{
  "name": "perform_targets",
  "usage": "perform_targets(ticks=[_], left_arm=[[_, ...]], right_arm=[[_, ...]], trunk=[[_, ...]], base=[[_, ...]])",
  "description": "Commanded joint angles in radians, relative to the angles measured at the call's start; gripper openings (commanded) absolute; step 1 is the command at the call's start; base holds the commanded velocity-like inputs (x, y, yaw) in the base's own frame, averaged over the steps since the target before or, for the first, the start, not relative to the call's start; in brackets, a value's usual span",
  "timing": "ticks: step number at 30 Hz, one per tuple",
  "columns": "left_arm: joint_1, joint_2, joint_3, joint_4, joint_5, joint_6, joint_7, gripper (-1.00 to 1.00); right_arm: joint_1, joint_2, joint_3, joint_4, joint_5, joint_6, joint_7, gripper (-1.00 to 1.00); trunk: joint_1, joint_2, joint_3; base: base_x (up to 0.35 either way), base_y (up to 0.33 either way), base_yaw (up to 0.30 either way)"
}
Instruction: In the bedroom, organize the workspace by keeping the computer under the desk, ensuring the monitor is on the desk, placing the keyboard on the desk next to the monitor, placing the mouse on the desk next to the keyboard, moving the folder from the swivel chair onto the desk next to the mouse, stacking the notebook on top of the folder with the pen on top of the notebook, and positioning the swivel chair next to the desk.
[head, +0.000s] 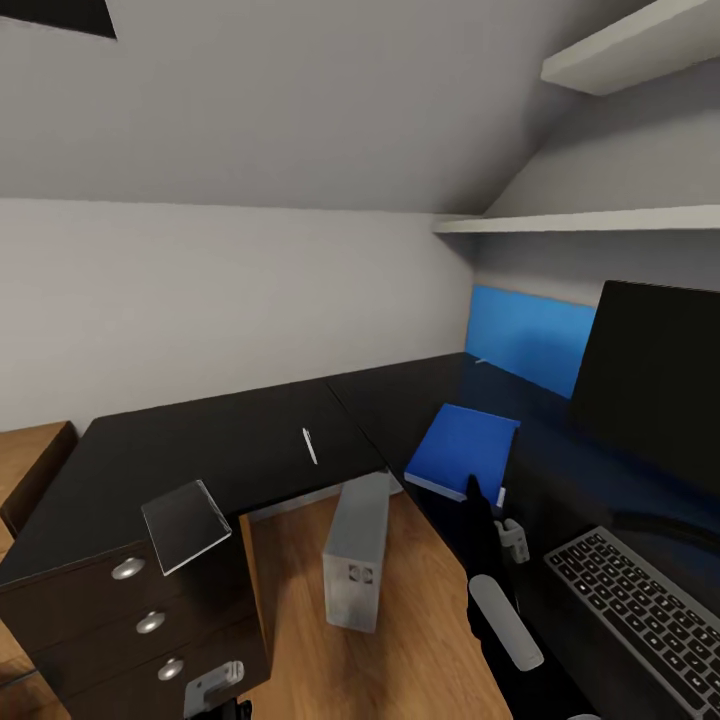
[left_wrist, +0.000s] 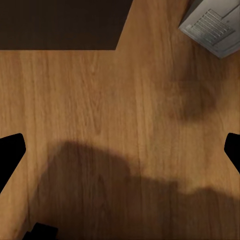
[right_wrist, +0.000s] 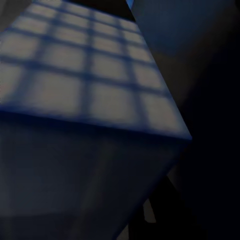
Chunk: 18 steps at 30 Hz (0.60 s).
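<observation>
Jaws of the right gripper (head: 474, 492) are pinching the folder (head: 460, 450) edge, apparently placing it on the desk (head: 240, 440); next, releasing cleanly.

Black right arm (head: 487, 560), white segments

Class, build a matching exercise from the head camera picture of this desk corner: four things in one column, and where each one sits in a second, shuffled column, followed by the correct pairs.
Things
1. pen
2. folder
3. computer
4. notebook

Places
A. standing on the wooden floor in the inner corner of the desk
B. lying flat on the desk, just beyond the right gripper
C. at the desk's front edge, above the drawers
D. lying alone on the left wing of the desk top

Pairs: 1-D, 2-B, 3-A, 4-C
</observation>
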Motion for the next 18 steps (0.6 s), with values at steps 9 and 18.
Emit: perform_targets(ticks=[9,18], left_arm=[[-0.001,0.002,-0.003,0.002,0.011,0.003,0.009,1.00],[-0.001,0.002,-0.003,0.003,0.011,0.002,0.010,1.00]], right_arm=[[0.000,-0.001,0.002,0.064,-0.023,-0.003,0.000,-1.00],[0.000,-0.001,0.002,0.064,-0.023,-0.003,0.000,-1.00]], trunk=[[0.000,0.000,-0.001],[-0.008,0.014,0.005]], base=[[0.000,0.000,0.000],[0.000,0.000,0.000]])
